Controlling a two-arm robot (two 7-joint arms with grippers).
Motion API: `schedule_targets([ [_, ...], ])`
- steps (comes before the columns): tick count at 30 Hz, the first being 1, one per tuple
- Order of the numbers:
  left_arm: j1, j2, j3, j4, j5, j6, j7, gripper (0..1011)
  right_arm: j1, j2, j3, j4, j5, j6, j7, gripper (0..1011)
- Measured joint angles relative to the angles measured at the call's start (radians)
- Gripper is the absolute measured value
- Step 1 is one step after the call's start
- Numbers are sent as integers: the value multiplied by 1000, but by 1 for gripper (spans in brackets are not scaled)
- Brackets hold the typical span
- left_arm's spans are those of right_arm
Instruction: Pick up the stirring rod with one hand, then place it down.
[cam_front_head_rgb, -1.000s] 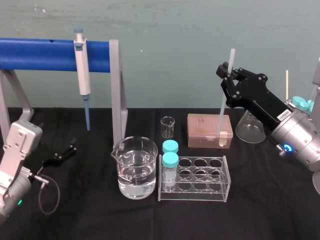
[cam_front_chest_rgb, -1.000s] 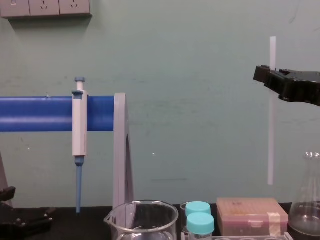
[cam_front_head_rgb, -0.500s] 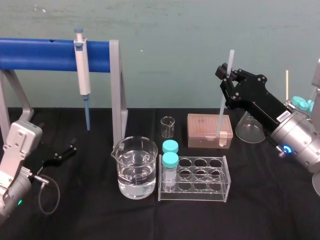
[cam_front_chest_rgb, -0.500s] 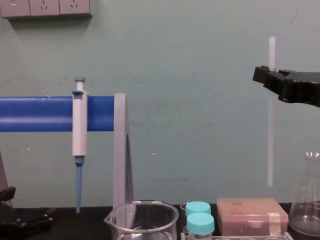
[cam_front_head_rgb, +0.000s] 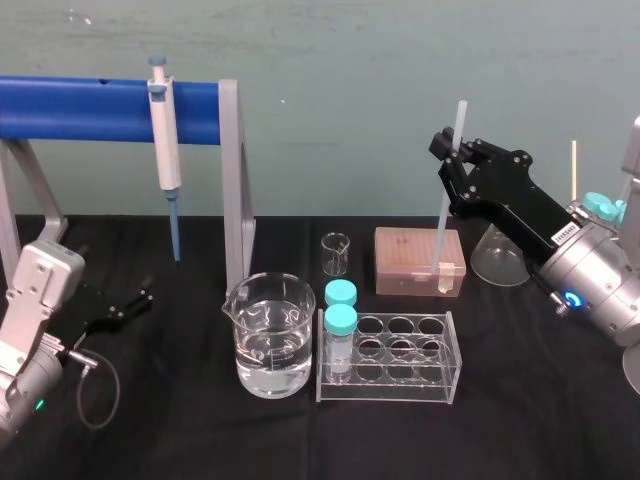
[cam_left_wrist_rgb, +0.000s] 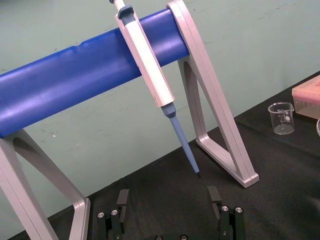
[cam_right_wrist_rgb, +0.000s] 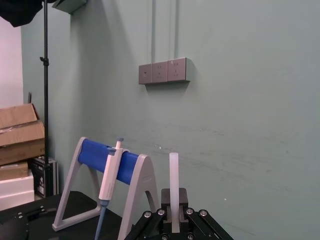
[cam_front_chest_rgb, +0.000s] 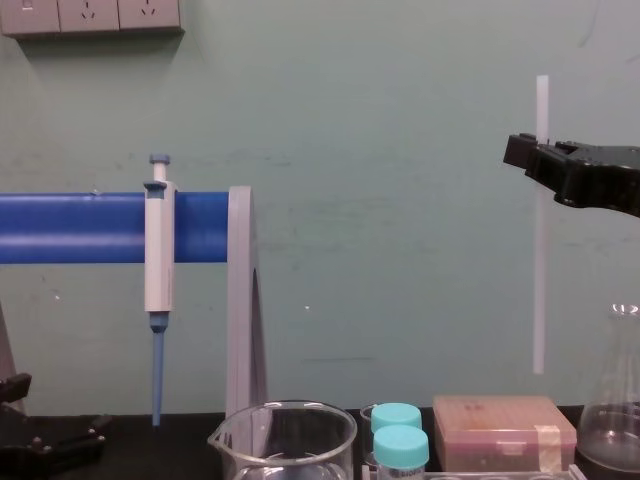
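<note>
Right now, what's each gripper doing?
Left gripper: open, holding nothing.
Right gripper: shut on the stirring rod, held upright off the table.

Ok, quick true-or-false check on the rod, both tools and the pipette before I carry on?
1. The right tool grips the stirring rod roughly upright, off the table: true.
2. The rod's lower end dips into the water beaker: false. It hangs in the air by the pink box, apart from the beaker.
3. The pipette hangs on the blue rack: true.
4. The left tool holds the pipette: false. It sits low at the table's left, open and empty.
</note>
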Motion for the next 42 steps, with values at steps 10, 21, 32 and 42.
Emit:
schedule_targets([
  [10, 0, 0, 0, 0, 0, 0, 0, 1000, 1, 2, -1, 0, 2, 3, 0, 72],
  [21, 0, 0, 0, 0, 0, 0, 0, 1000, 1, 4, -3, 1, 4, 5, 1, 72],
  [32, 0, 0, 0, 0, 0, 0, 0, 1000, 3, 4, -3, 6, 5, 5, 1, 72],
  [42, 0, 0, 0, 0, 0, 0, 0, 1000, 4, 1, -4, 10, 4, 4, -1, 72],
])
